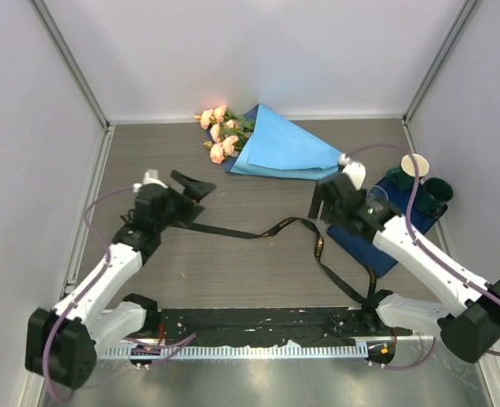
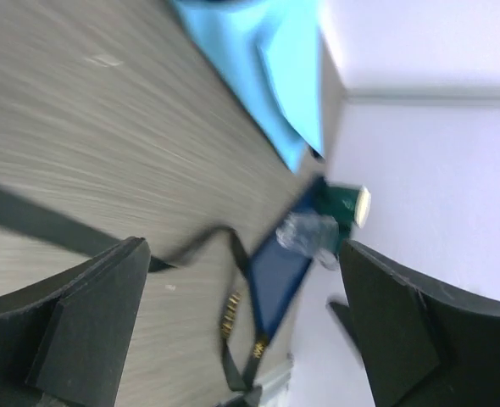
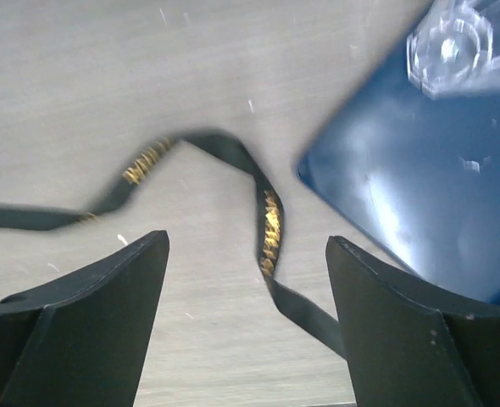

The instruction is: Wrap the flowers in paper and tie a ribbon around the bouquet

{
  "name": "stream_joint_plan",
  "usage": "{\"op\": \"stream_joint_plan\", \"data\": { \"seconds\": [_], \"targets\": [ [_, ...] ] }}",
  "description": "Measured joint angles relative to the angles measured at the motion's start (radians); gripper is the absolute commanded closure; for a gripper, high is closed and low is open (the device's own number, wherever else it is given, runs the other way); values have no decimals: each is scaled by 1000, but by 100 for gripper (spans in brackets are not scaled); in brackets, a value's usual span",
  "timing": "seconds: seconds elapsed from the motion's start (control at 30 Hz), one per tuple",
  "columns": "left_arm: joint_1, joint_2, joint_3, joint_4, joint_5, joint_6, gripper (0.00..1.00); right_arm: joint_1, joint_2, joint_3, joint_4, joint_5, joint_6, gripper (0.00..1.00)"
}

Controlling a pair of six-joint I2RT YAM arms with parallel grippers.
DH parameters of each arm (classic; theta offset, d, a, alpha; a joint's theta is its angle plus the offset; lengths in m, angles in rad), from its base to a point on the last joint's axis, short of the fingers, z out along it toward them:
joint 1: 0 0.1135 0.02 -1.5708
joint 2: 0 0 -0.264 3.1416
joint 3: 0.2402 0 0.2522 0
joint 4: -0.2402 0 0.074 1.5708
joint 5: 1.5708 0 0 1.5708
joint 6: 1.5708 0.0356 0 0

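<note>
Nearest the arm bases, in the lower half of the top view, the ribbon [image 1: 319,250] is lying loose on the table [image 1: 250,280], winding from the lower right up toward left centre. The left gripper [image 1: 201,202] is hovering at left centre, just beside the ribbon's left end. Its 2 fingers are spread wide with nothing between them, and its wrist view is showing bare wood, the black strip, the light blue paper and the mat with its cups beyond the gap. The right gripper [image 1: 322,208] is hanging at right centre, jaws also wide apart and gripping nothing, with the ribbon running across the table below the gap in its own view. Just right of it, a navy mat [image 1: 386,254] is carrying a clear cup [image 1: 377,199] and dark green cups [image 1: 432,193]. Farthest away, at upper centre, the bouquet [image 1: 275,153] is resting, with the roses [image 1: 218,136] poking out at the left of a cone of light blue paper [image 1: 297,157].

The wrapping is looking done, while the tying is not yet begun: the ribbon is lying well apart from the bouquet and neither end is being held. Gold lettering is showing along the ribbon, but it is too blurred to read
</note>
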Motion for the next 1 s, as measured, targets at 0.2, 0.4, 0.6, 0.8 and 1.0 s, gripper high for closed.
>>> {"op": "stream_joint_plan", "data": {
  "seconds": [0.2,0.4,0.6,0.8,1.0],
  "targets": [
    [-383,328,27,478,-227,-160,0,-322,268,406,143,-183,-115,20],
    [-520,771,219,772,-455,-283,0,-516,615,776,215,-406,-177,24],
    [-546,1080,504,809,-621,-372,0,-579,877,988,166,-476,-247,24],
    [-547,1234,636,755,-735,-500,0,-576,893,971,133,-478,-304,24],
    [-555,1281,697,675,-797,-580,0,-595,846,908,167,-493,-313,25]
  ]
}}
